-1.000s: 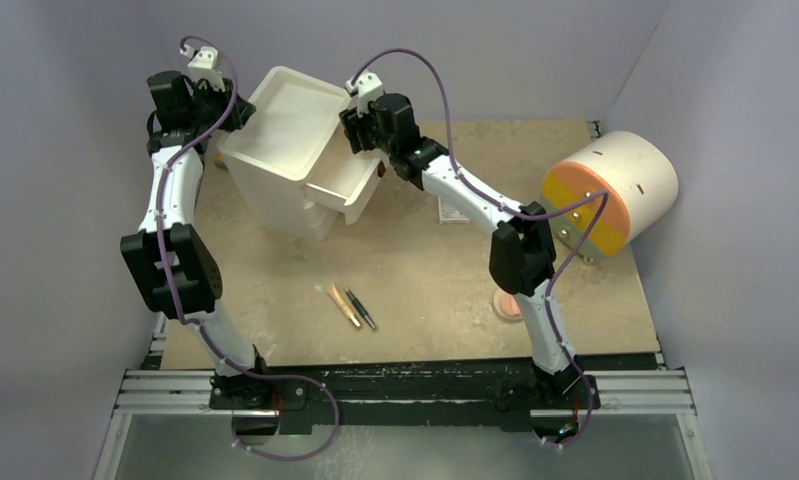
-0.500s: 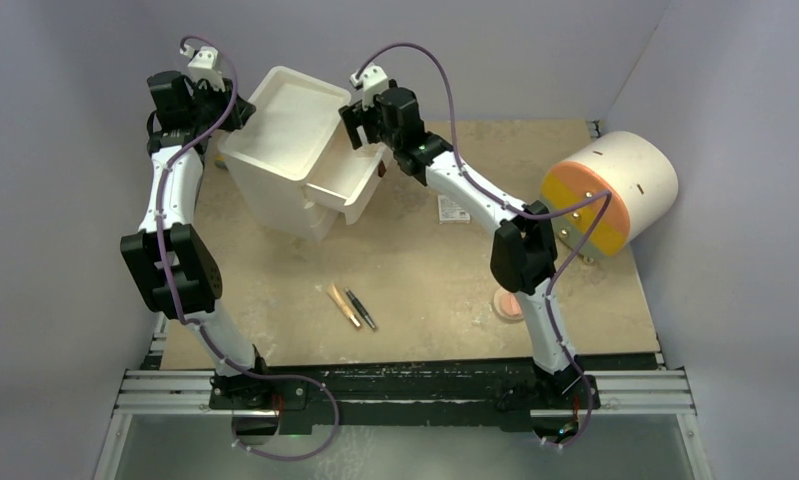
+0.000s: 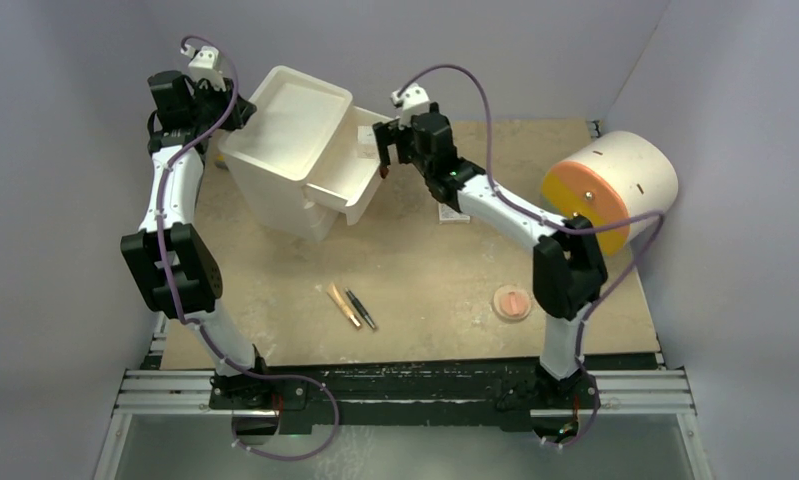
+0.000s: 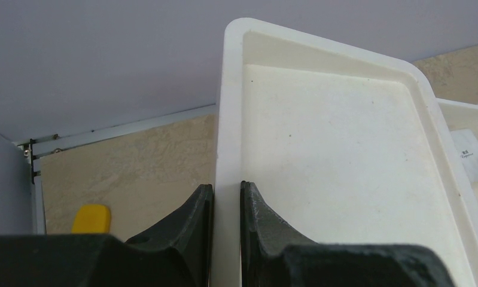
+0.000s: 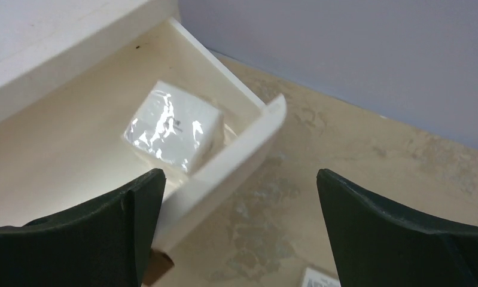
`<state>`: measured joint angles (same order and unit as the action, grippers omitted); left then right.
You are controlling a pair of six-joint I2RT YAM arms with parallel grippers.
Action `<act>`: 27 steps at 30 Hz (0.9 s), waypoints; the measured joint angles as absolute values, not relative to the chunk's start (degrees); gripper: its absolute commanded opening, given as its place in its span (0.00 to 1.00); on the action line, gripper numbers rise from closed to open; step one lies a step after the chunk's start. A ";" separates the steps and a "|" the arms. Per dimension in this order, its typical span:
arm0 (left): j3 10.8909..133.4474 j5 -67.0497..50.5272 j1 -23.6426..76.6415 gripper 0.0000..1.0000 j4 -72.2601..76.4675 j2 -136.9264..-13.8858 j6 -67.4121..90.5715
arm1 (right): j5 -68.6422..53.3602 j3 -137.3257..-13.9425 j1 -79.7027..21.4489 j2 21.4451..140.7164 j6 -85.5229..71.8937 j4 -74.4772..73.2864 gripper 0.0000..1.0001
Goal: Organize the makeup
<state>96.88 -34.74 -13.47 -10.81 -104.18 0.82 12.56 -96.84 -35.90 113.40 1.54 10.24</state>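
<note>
The white cube box (image 5: 173, 128) lies in the open top drawer (image 5: 236, 158) of the white cabinet (image 3: 285, 150). My right gripper (image 5: 239, 179) is open and empty, hovering over the drawer's front corner; it also shows in the top view (image 3: 385, 162). My left gripper (image 4: 227, 185) is shut on the cabinet's top rim (image 4: 227, 107) at the back left (image 3: 230, 115). The flat white packet (image 3: 453, 210) lies partly under the right arm. The tan stick (image 3: 343, 305) and dark stick (image 3: 361, 309) lie side by side at front centre. The pink compact (image 3: 512, 302) lies at front right.
A large white cylinder with an orange-yellow face (image 3: 610, 190) stands at the right edge. The drawer's brown knob (image 3: 380, 171) points toward the right gripper. A small yellow object (image 4: 91, 218) lies on the table left of the cabinet. Purple walls close in the back and sides.
My right gripper has drawn back to the right from over the drawer. Its elbow has swung right, uncovering the pink compact. The left arm has not moved.
</note>
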 measured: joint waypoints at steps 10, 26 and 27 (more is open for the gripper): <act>96.88 -34.72 -13.37 0.00 -10.66 -104.25 0.84 | 16.51 -74.78 -31.27 101.08 -6.24 15.03 0.99; 96.88 -34.70 -13.37 0.00 -10.66 -104.25 0.86 | 10.20 -77.67 -23.97 116.92 -14.57 5.91 0.99; 96.88 -34.70 -13.37 0.00 -10.66 -104.25 0.86 | 9.87 -77.67 -23.79 116.95 -14.66 5.72 0.99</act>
<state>96.88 -34.70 -13.37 -10.66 -104.25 0.86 9.87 -77.67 -23.79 116.95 -14.66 5.72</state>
